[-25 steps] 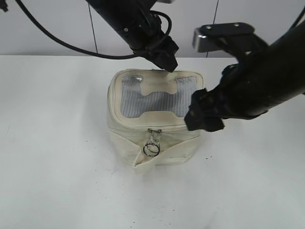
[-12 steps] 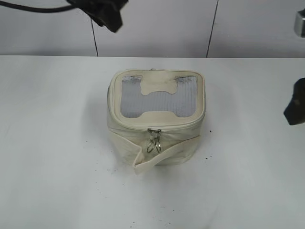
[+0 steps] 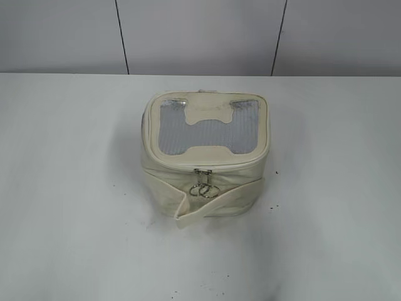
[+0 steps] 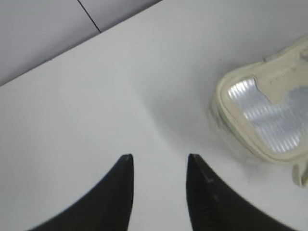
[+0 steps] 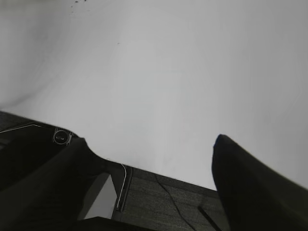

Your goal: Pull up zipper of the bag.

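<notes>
The cream bag (image 3: 207, 188) stands in the middle of the white table, lid up, with its grey ribbed window and bone-shaped patch. The zipper (image 3: 203, 166) runs round the lid rim and its two silver ring pulls (image 3: 205, 188) hang together at the front. A strap crosses the front side. Neither arm shows in the exterior view. My left gripper (image 4: 159, 161) is open and empty above bare table, left of the bag (image 4: 267, 108). My right gripper (image 5: 149, 142) is open and empty over the table's edge, with the bag out of its view.
The white table (image 3: 75, 188) spreads all round the bag, with small dark specks near it. A grey panelled wall (image 3: 200, 34) stands behind. In the right wrist view the table edge, dark floor (image 5: 168, 202) and a cable show below.
Both arms have drawn away from the bag and left the exterior view. The ring pulls have settled against the front of the bag.
</notes>
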Motion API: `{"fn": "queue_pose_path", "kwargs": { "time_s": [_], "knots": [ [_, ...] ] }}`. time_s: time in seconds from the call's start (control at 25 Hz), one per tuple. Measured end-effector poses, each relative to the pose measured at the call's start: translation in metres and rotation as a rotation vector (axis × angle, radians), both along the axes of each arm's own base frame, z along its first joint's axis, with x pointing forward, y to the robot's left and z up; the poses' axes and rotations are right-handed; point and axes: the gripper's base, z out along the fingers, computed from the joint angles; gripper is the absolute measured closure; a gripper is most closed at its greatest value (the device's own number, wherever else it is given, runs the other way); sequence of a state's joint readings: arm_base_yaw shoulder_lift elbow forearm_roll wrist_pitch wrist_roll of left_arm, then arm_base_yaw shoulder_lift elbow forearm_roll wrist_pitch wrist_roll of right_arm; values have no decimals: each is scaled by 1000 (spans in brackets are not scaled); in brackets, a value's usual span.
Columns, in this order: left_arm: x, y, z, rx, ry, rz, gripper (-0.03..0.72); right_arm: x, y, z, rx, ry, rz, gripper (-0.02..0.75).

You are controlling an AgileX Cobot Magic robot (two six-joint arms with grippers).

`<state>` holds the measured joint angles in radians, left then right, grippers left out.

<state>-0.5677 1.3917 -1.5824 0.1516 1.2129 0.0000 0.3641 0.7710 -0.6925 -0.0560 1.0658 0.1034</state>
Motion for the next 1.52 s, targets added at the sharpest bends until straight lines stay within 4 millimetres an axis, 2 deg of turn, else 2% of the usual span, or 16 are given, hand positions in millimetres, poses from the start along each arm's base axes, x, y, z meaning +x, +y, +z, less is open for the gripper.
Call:
{"fn": "queue_pose_path", "kwargs": {
  "time_s": [0.12, 0.28, 0.4, 0.52, 0.6, 0.68, 0.84, 0.96, 1.52],
  "knots": [
    [-45, 24, -13, -29, 44, -13, 403, -28, -6, -11, 44, -37, 36, 148],
    [-104, 57, -53, -32, 104, -21, 403, -61, -18, -22, 94, -162, 64, 148],
    [-147, 83, -85, -71, 77, -29, 403, -82, -25, -18, 141, -297, 77, 148],
    [-178, 101, -121, -107, 55, -37, 403, -98, -31, -15, 178, -408, 82, 149],
    [-194, 110, -138, -150, 10, -44, 403, -107, -34, -14, 197, -463, 82, 149],
    [-209, 119, -143, -207, -75, -52, 403, -112, -36, -14, 209, -499, 84, 149],
    [-232, 133, -139, -315, -240, -68, 403, -114, -37, -14, 215, -517, 84, 149],
    [-239, 137, -139, -342, -286, -72, 403, -114, -37, -14, 214, -516, 84, 149],
    [-240, 138, -138, -348, -296, -73, 403, -114, -37, -14, 216, -519, 84, 149]
  ]
}}
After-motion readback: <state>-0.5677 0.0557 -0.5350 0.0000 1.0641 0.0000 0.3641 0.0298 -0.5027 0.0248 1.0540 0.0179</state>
